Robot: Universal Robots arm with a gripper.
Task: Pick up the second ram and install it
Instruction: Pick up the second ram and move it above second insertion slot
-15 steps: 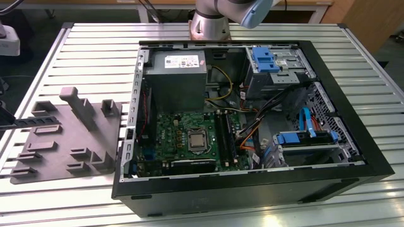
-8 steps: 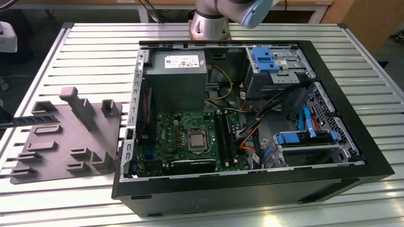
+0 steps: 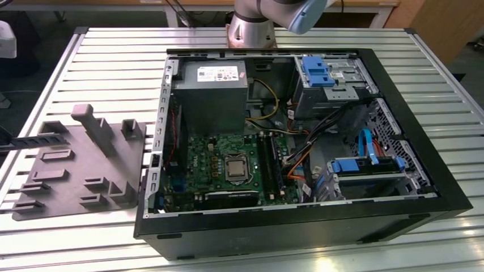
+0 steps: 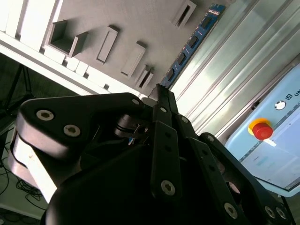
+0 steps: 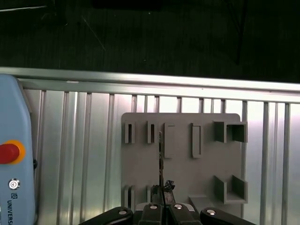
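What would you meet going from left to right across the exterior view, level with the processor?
gray holder tray → processor on the green motherboard → long black memory slots → blue drive bracket

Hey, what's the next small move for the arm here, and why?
Probably carry the ram toward the motherboard's memory slots, keeping the gripper shut. It looks shut and hangs above the grey fixture. The second ram is out of the fixture's slots, already gripped and roughly in line with the gripper.
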